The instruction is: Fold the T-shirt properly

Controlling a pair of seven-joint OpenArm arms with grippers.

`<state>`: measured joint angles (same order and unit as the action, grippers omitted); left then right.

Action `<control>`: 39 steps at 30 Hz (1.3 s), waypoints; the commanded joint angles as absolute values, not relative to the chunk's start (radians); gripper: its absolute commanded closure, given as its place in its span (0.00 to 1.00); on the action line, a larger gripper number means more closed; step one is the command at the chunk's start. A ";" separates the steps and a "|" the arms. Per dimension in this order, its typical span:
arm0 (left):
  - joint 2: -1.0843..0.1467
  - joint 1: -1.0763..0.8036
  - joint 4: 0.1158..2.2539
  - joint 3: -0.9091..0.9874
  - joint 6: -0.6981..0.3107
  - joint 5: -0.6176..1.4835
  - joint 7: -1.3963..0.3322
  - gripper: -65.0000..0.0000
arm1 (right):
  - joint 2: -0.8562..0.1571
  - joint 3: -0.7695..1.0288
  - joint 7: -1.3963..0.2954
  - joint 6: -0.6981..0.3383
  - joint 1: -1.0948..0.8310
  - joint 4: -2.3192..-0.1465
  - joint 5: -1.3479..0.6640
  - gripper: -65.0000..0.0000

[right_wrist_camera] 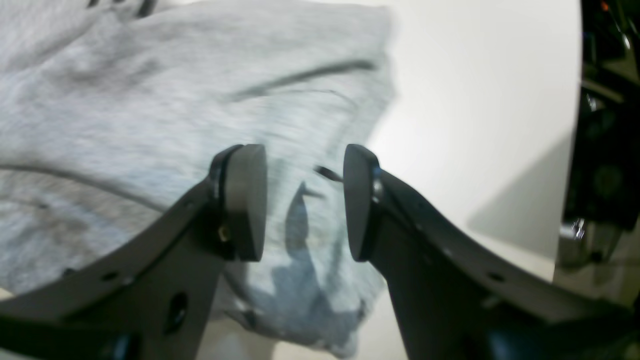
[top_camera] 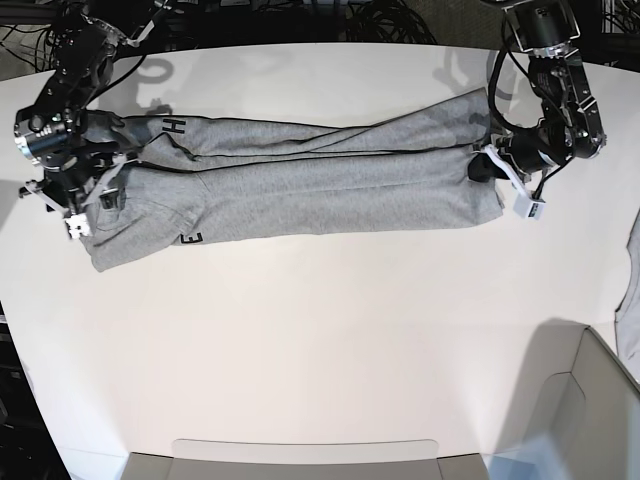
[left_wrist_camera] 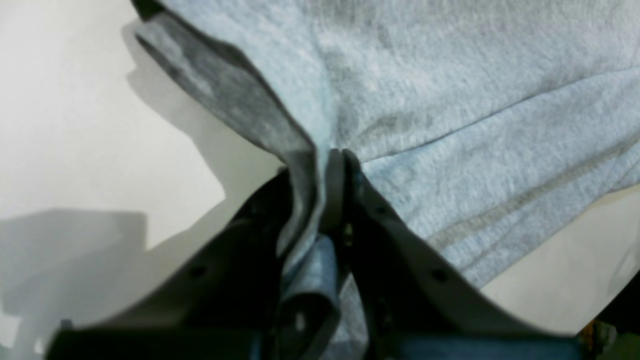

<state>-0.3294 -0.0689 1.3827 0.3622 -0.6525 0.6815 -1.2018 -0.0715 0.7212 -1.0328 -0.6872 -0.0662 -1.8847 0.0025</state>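
Shirt: I saw the T-shirt [top_camera: 300,190] lying across the far half of the table [top_camera: 320,340], folded lengthwise into a long band with black letters peeking out near its left end in the base view.
Left gripper: my left gripper [left_wrist_camera: 336,165] had its jaws pinched together on a fold of grey cloth at the band's right end in the base view.
Right gripper: my right gripper [right_wrist_camera: 304,200] stood with its pads [right_wrist_camera: 247,202] apart over the shirt's other end, gripping nothing.
Edge: a sliver of grey cloth [top_camera: 630,290] lay at the table's right rim.
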 commanded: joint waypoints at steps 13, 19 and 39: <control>-0.458 0.102 1.406 0.595 -0.644 0.642 -1.396 1.00 | -0.082 0.863 -1.021 -0.698 -0.058 -1.906 -0.071 0.62; -0.357 0.082 1.641 0.582 -0.579 0.644 -1.396 1.00 | -0.081 0.862 -1.021 -0.698 -0.058 -1.906 -0.071 0.62; -0.096 0.048 1.782 0.110 -0.136 0.641 -1.396 1.00 | -0.081 0.855 -1.021 -0.698 -0.054 -1.900 -0.070 0.62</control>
<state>-0.0940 0.0471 1.7710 0.1123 -0.1379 0.6239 -1.3880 -0.0685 0.8543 -1.0401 -0.6872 -0.0666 -1.8858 -0.0566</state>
